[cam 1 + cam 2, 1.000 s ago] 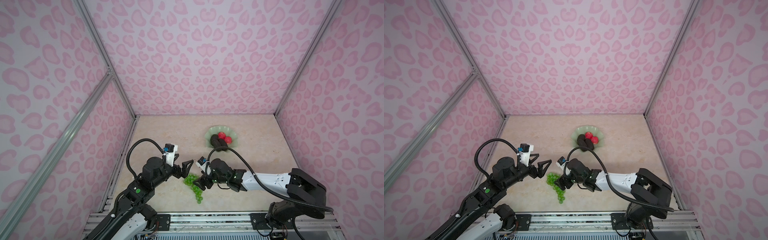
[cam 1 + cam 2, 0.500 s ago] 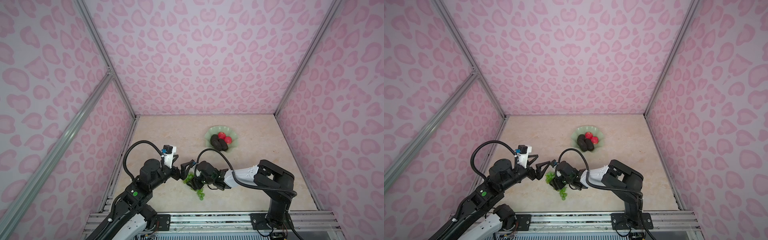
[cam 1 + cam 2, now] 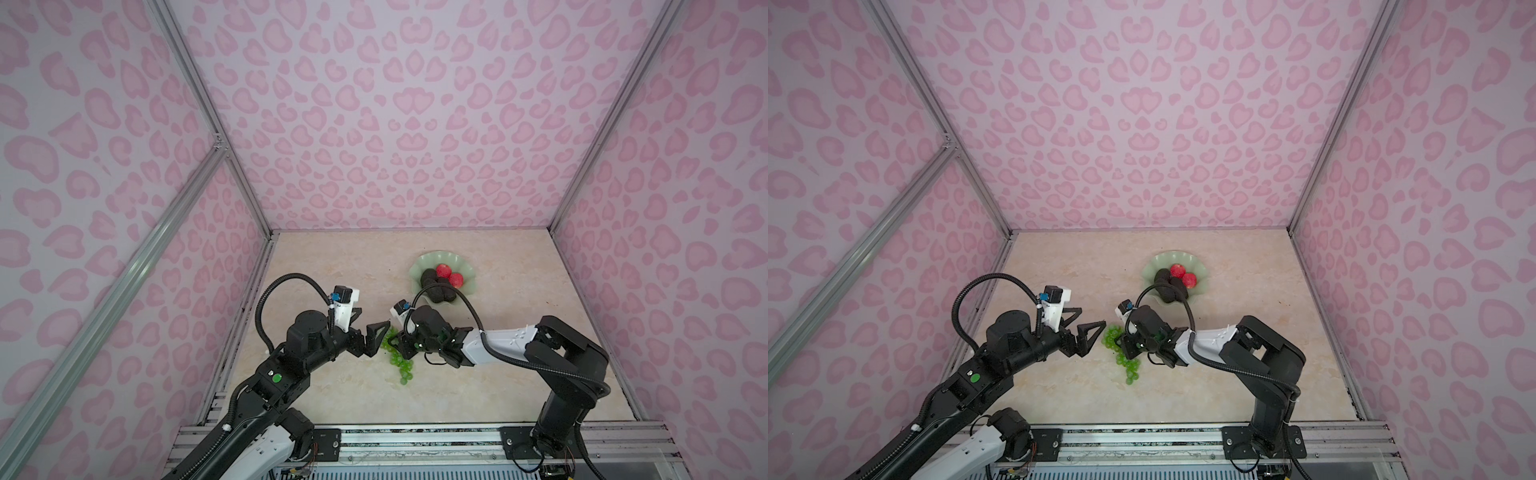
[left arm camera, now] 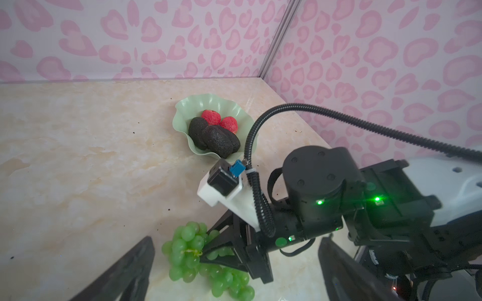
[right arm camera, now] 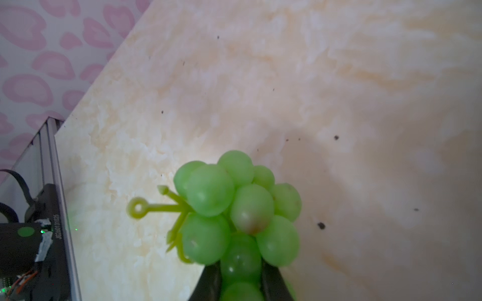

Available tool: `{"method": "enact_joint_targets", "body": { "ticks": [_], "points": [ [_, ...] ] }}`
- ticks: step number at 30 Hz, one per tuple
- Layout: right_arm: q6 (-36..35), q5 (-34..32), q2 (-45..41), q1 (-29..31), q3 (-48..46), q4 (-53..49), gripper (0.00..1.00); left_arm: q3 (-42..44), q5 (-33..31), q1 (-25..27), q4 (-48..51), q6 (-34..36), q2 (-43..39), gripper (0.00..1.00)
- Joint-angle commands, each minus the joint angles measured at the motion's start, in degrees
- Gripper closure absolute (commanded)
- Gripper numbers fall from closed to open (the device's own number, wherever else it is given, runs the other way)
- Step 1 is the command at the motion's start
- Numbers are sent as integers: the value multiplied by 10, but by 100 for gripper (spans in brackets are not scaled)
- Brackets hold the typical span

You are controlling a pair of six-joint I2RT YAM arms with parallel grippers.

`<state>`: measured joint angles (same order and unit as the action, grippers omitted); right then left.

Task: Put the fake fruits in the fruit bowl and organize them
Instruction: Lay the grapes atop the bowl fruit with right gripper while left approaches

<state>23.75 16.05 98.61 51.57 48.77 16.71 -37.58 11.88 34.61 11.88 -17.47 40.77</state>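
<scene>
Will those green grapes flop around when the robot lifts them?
Probably floppy: the green grapes lie in a loose trailing string on the table, so the tail may dangle. The right gripper pinches only a grape or two, and their glossy skins look slippery, so the bunch might slide out.

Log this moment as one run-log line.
right gripper: shut on grapes | left gripper: open, beside grapes | fruit bowl: three avocados, two red fruits | pending: grapes into bowl
</scene>
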Motion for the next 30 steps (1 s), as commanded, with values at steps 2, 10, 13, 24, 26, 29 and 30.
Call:
{"method": "enact_joint_targets", "body": {
  "ticks": [2, 10, 13, 24, 26, 29, 30],
  "points": [
    [-16, -19, -48, -30, 27, -58, 85, -29, 58, 0, -36, 25, 42, 1],
    [-63, -28, -129, -128, 79, -161, 86, -88, 124, 1, -46, 62, 132, 1],
    [-77, -25, -139, -164, 88, -173, 86, -111, 142, 2, -48, 69, 170, 1],
    [-81, 13, -88, -285, 114, -156, 86, -164, 134, 10, -48, 77, 300, 1],
    [-76, 28, -63, -298, 120, -149, 86, -172, 126, 11, -44, 81, 320, 1],
    [-76, 38, -28, -308, 128, -139, 86, -180, 112, 13, -39, 82, 343, 1],
    [-76, 39, -17, -309, 130, -135, 86, -183, 105, 13, -40, 83, 350, 1]
  ]
}}
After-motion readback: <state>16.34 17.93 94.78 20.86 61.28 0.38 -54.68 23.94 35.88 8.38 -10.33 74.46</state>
